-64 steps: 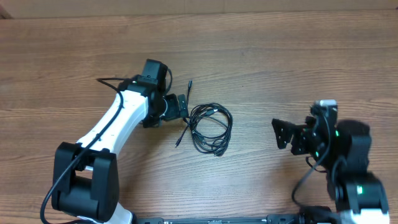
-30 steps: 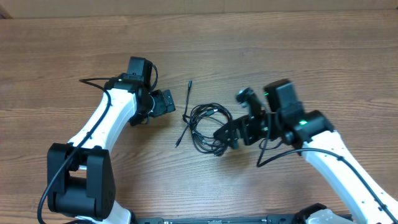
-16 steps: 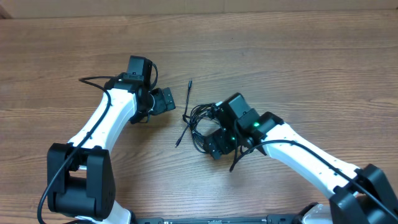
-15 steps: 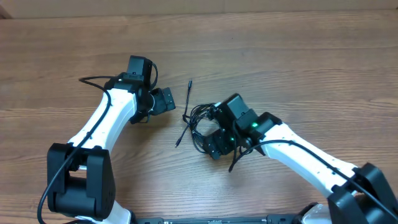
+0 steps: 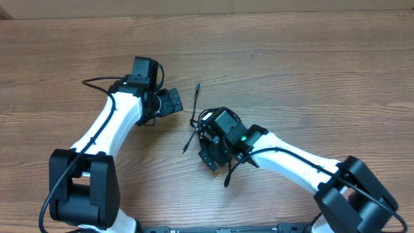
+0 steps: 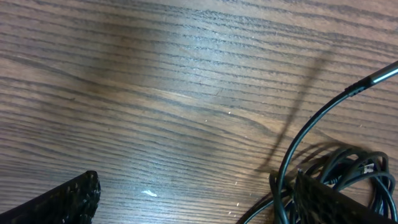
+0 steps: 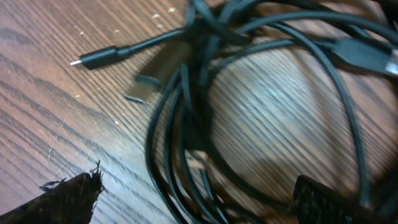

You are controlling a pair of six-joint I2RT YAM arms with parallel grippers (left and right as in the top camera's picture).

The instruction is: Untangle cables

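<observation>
Even overhead light, soft shadows; right wrist view blurry, perhaps from motion.

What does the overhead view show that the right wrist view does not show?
Only overhead: both arms, the open left gripper near the cables, and the right gripper covering most of the loops. Only right wrist: the loops under that gripper, close up, with a thick plug among them. Both: the tangled cables on the wooden table.

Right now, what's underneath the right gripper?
The looped cables lie on the wooden table beneath the open right gripper, with one plug end poking out. From overhead, the right arm covers most of the coil.
</observation>
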